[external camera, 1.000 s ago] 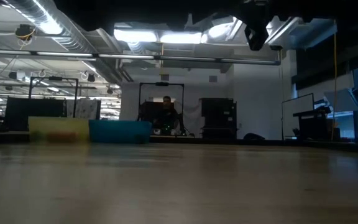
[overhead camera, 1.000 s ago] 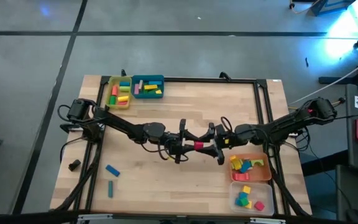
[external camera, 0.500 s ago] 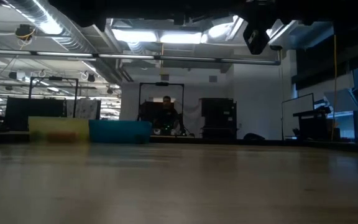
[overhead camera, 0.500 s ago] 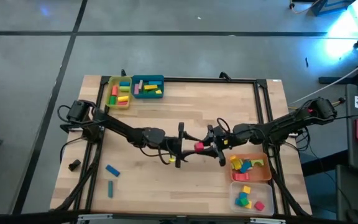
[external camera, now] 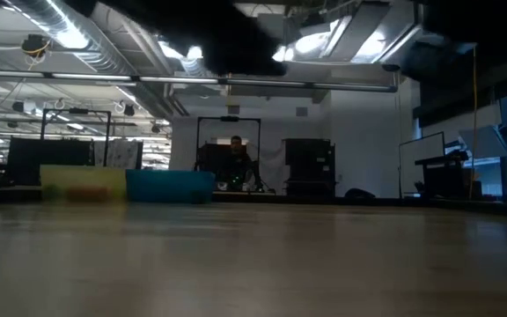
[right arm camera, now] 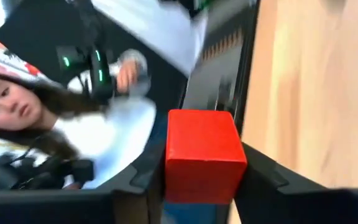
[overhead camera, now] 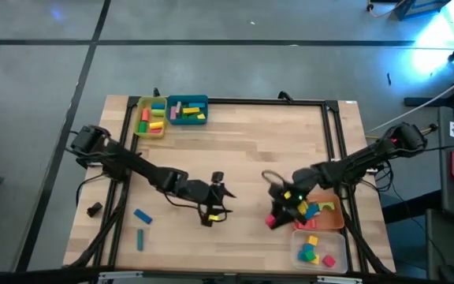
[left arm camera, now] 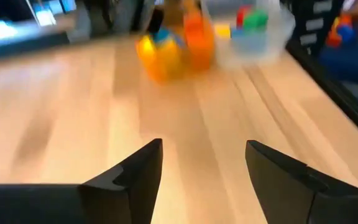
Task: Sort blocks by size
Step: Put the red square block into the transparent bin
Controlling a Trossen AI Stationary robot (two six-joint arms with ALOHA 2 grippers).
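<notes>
My right gripper (overhead camera: 273, 215) is shut on a red cube (overhead camera: 269, 222) and holds it above the table, just left of the orange tray (overhead camera: 331, 222). In the right wrist view the red cube (right arm camera: 205, 154) fills the gap between the two fingers of my right gripper (right arm camera: 204, 169). My left gripper (overhead camera: 219, 199) hangs over the middle of the table. It is open with nothing between its fingers, as the left wrist view shows of my left gripper (left arm camera: 204, 149). Two blue blocks (overhead camera: 142, 215) lie flat on the table at the near left. My right gripper pinches the red cube by two opposite side faces (right arm camera: 174, 163), one finger on each. The fingers come from the table's far right and point toward its near left. The cube is lifted clear of the table.
The yellow tray (overhead camera: 143, 106) and the teal tray (overhead camera: 187, 100) with blocks stand at the far left. A clear tray (overhead camera: 299, 252) with blocks sits in front of the orange one. A person (right arm camera: 17, 106) is beyond the table's edge. Bare wood lies between the arms.
The red cube was between both grippers over the table's middle. Now only my right gripper has it, and it has carried it toward the near right, by the orange tray, turning its wrist. My left gripper has come away from the cube toward the near left.
</notes>
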